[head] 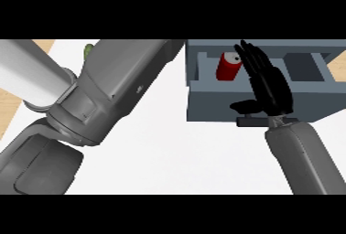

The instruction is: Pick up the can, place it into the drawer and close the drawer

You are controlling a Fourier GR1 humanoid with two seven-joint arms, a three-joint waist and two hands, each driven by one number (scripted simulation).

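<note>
- Can (228, 65) – red w/ a pale top, sits inside the drawer (202, 100), in the left part of its interior, near the left wall.
- Drawer is grey-blue and stands open at upper right of my head view; its dark handle (251, 121) pokes out from the front face, below the thumb.
- Right hand (270, 87) is released: fingers straight, pointing away from me, over the drawer just right of the can. I can't tell if it touches the can.
- Right forearm (304, 155) comes up from the lower right edge.
- Left forearm (115, 87) fills the left side, big and close – its hand is out of my pic.
- Small green thing (89, 50) peeks out behind that arm; can't ID it.
- Surface (189, 155) is white.
</note>
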